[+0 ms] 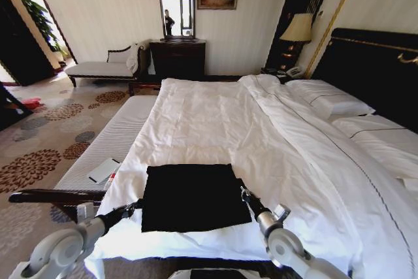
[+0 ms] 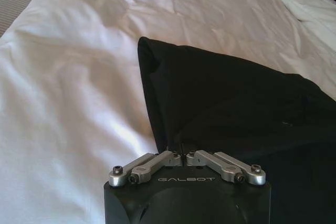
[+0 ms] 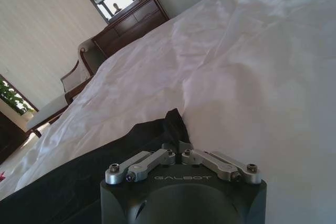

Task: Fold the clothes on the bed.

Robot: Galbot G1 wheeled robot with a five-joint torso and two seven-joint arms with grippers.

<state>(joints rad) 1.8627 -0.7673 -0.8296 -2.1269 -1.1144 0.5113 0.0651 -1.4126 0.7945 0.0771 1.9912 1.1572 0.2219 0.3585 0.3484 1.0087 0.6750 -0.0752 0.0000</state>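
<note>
The clothes (image 1: pixel 192 195) are a black T-shirt lying flat as a rough rectangle on the white duvet of the bed (image 1: pixel 215 122), near its front edge. My left gripper (image 1: pixel 134 208) is at the shirt's near left edge, shut on the black fabric (image 2: pixel 231 103), and its fingertips (image 2: pixel 173 154) meet at the cloth's border. My right gripper (image 1: pixel 245 193) is at the shirt's right edge, shut on a raised corner of the cloth (image 3: pixel 170 121). The shirt's lettering is hidden.
A pale striped bench (image 1: pixel 114 138) runs along the bed's left side with a white flat device (image 1: pixel 104 170) on it. Pillows (image 1: pixel 330 101) and the dark headboard (image 1: pixel 375 63) are at the right. A chaise (image 1: pixel 101 68), a dresser (image 1: pixel 177 58) and a lamp (image 1: pixel 298 29) stand by the far wall.
</note>
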